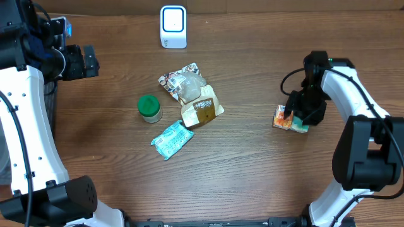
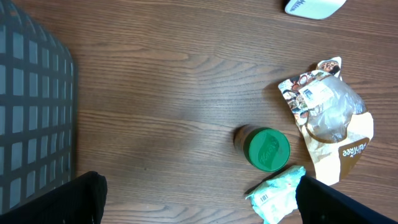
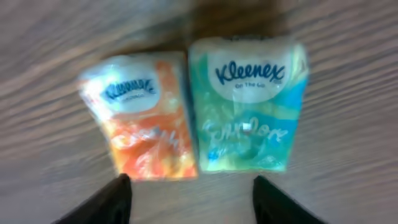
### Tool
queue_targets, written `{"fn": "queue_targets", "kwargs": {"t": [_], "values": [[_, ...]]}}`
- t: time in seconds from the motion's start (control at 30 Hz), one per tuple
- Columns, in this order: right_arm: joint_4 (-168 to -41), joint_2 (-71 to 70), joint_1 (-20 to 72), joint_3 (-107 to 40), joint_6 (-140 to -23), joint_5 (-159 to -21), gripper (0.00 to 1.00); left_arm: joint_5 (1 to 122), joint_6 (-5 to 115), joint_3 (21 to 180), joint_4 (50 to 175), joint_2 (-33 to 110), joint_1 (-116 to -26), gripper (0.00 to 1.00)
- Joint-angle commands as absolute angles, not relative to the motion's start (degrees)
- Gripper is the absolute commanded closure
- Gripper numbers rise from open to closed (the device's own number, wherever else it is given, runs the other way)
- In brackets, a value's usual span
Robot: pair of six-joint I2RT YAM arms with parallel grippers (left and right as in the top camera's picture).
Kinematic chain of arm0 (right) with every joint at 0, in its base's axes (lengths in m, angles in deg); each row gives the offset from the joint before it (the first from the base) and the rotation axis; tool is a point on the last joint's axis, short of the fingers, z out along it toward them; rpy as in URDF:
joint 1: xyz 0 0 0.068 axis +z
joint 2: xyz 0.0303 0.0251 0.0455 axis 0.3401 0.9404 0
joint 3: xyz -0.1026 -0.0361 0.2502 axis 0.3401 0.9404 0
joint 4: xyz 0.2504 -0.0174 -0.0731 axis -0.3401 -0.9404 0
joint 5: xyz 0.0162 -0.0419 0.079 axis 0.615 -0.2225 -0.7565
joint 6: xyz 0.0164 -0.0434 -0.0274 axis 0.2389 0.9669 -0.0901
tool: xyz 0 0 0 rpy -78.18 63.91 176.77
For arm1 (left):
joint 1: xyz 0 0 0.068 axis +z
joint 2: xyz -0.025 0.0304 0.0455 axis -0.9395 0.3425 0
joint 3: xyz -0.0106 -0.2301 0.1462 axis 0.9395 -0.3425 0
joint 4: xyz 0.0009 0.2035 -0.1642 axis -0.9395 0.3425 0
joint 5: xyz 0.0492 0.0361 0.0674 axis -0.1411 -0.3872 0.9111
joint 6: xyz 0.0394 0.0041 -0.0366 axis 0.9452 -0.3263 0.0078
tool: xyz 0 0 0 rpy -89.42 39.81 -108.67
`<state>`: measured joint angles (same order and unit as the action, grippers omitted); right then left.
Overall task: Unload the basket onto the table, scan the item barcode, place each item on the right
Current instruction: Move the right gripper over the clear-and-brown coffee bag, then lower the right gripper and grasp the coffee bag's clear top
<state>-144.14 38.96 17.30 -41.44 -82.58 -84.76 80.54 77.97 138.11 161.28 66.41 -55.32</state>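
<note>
**Item:** orange Kleenex pack and teal Kleenex pack, touching side by side, flat on the tabletop at the right of the overhead frame, logos up. No barcode shows, so it is probably underneath.
**Right gripper**: just over them, jaws spread, pinching nothing, likely poised to straddle a pack.
**Left gripper**: jaws spread wide, parked upper left, out of the way.
**Scanner**: top centre, well apart.
</note>
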Motion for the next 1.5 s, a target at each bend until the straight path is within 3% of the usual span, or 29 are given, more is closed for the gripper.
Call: {"fn": "queue_targets", "kwargs": {"t": [0.0, 0.1, 0.23, 0.43, 0.7, 1.07, 1.47], "values": [[-146.33, 38.55, 17.62, -49.09, -82.28, -84.78, 0.29, 80.08, 79.23, 137.83, 161.19, 66.45, -55.27, 0.0], [-148.49, 38.55, 18.21, -53.77, -82.25, -85.59, 0.19, 80.08, 79.23, 137.83, 161.19, 66.45, -55.27, 0.0], [-147.31, 38.55, 19.04, -56.5, -82.23, -89.5, 0.17, 80.08, 79.23, 137.83, 161.19, 66.45, -55.27, 0.01], [-134.81, 38.79, 22.83, -55.06, -82.23, -100.71, 0.15, 80.08, 79.23, 137.83, 161.19, 66.45, -55.27, 0.0], [-116.91, 44.45, 33.84, -52.68, -82.71, -104.34, 0.07, 80.08, 79.23, 137.83, 161.19, 66.45, -55.27, 0.01], [-106.83, 56.36, 38.17, -52.68, -80.94, -114.66, 0.23, 80.08, 79.23, 137.83, 161.19, 66.45, -55.27, 0.01], [-107.07, 60.53, 41.1, -52.53, -80.77, -121.65, 0.34, 80.08, 79.23, 137.83, 161.19, 66.45, -55.27, 0.0]]}}
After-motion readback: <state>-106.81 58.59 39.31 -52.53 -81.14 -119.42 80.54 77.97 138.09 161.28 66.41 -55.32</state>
